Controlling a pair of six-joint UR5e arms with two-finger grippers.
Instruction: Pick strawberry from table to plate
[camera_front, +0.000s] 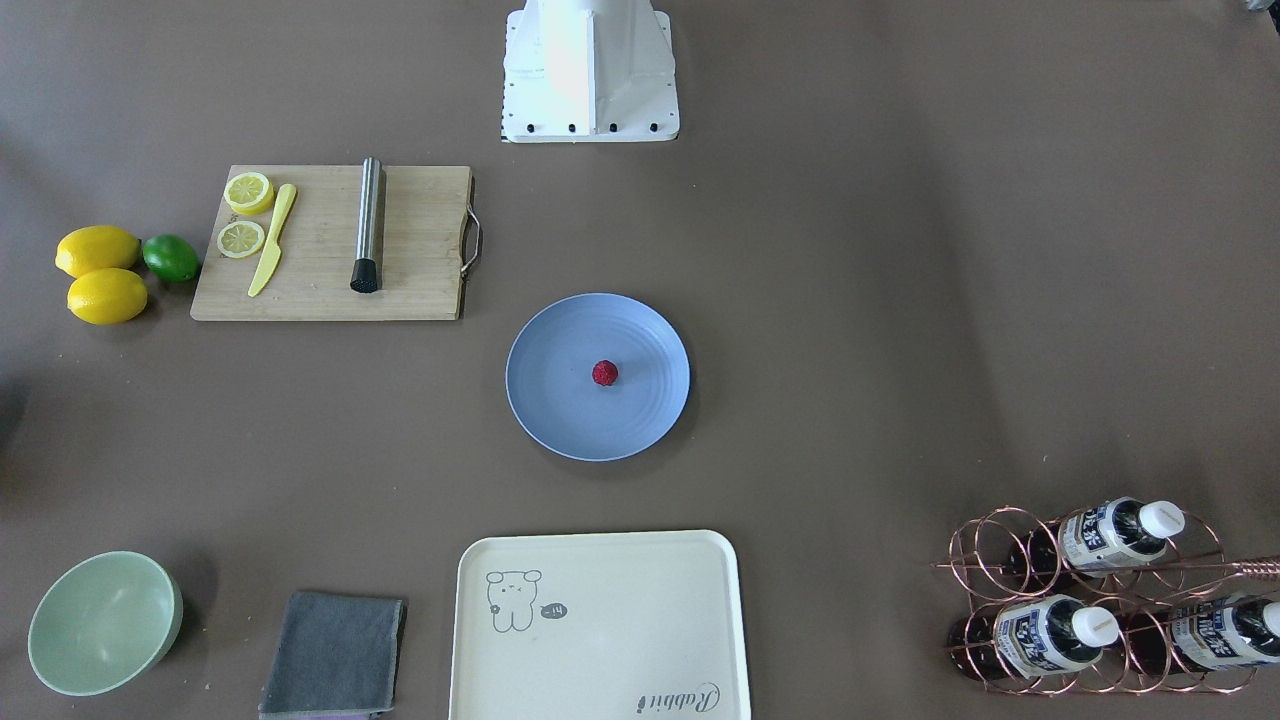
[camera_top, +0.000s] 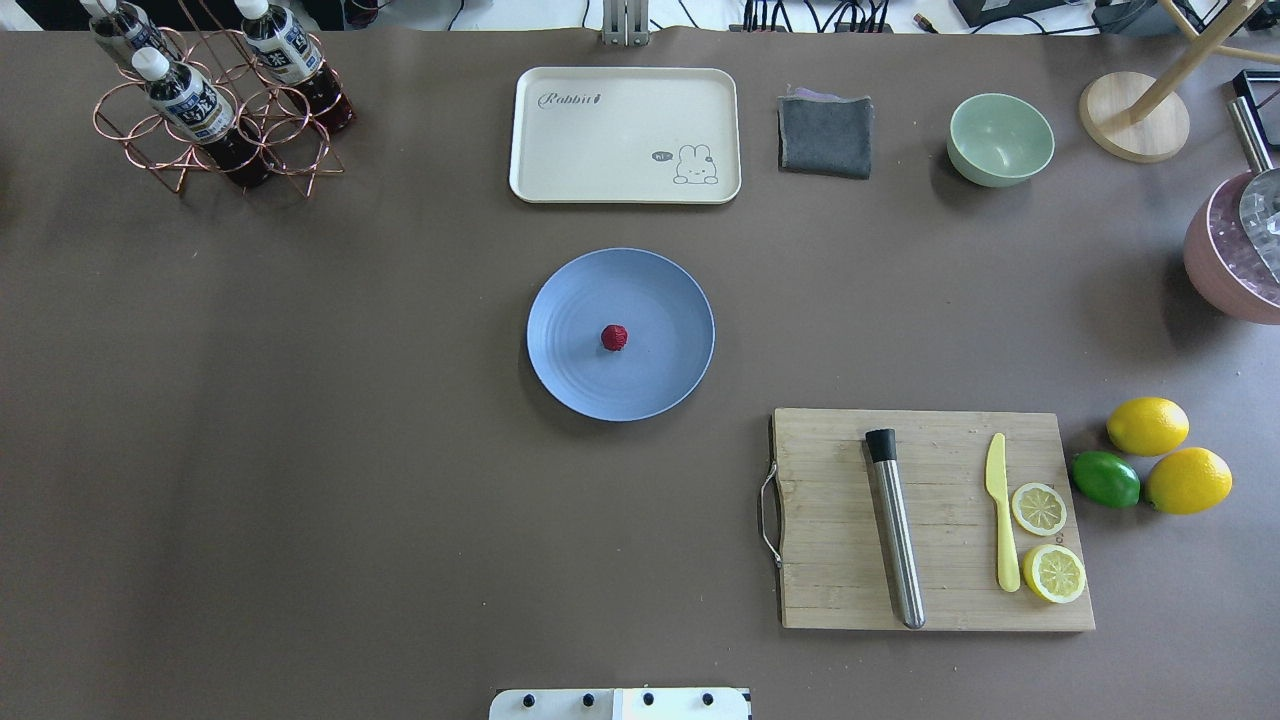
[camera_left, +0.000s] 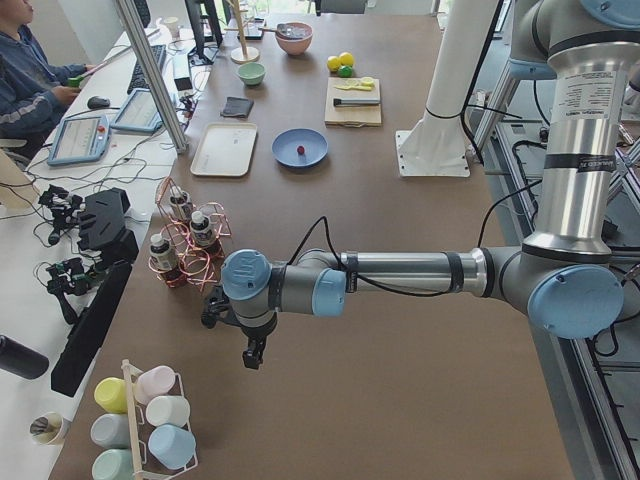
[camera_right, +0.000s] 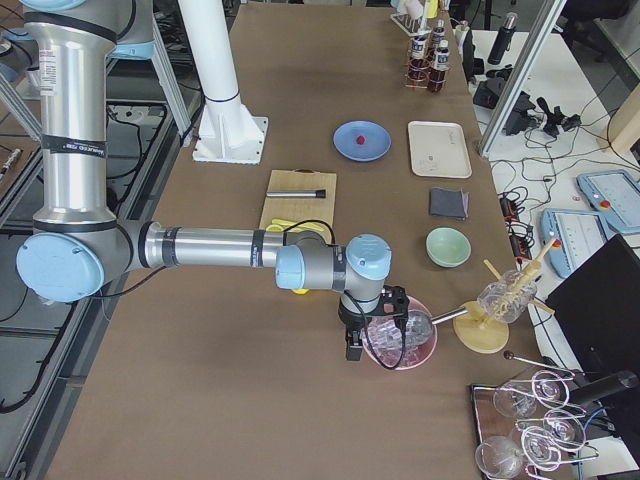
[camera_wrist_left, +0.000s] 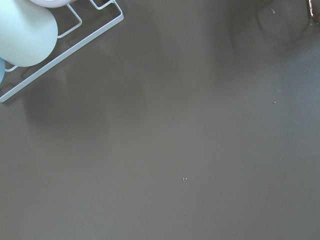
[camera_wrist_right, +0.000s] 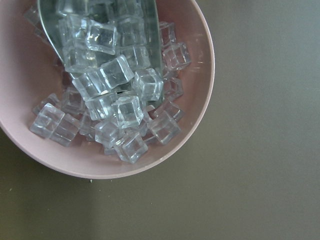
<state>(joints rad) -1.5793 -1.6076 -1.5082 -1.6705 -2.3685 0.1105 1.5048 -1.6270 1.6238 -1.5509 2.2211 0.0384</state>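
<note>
Cream tray (camera_front: 600, 640) nearest, strawberry (camera_front: 604, 373) on light-blue plate (camera_front: 555, 405)

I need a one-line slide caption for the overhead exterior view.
Strawberry resting at the centre of the blue plate on the table.

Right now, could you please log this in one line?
strawberry: on plate | left end effector: far from plate | right end effector: by ice bowl | task: looks done
</note>
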